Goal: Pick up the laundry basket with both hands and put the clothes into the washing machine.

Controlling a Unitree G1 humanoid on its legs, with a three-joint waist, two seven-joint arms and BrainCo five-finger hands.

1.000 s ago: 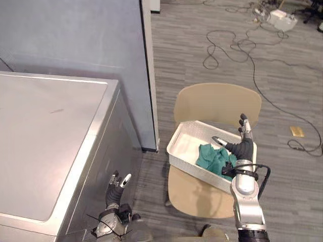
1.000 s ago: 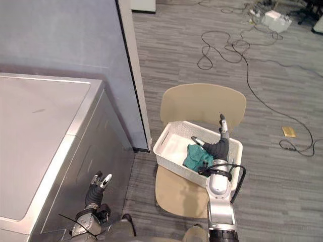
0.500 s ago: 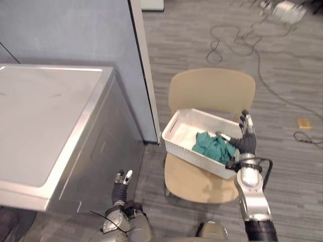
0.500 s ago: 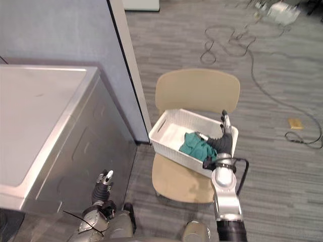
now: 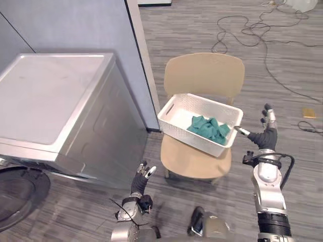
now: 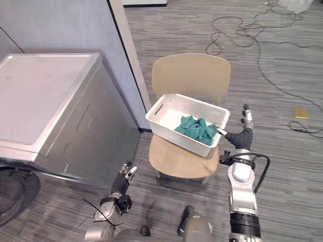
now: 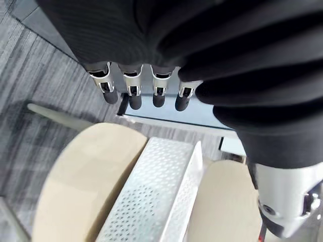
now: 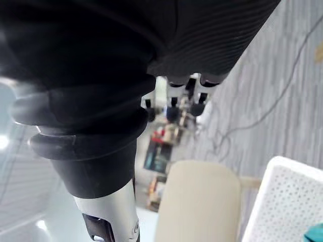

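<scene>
Right robot hand [image 5: 266, 137] withdrew beside perforated white plastic basket [image 5: 191, 138].

Washer [image 5: 50, 96] on left, its door [image 5: 17, 191] open at near left. Partition [image 5: 75, 22] behind it, edge running down btwn washer and chair [image 5: 204, 75]. Chair right of washer. Laundry basket [image 5: 186, 135] sits on the seat; clothes [image 5: 208, 128] in its right half. Right hand [image 5: 265, 137] just right of basket, contact w/ rim unclear. Left hand [image 5: 141, 176] near, left of chair, well apart from basket. Cables [image 5: 241, 30] on floor, far right.
</scene>
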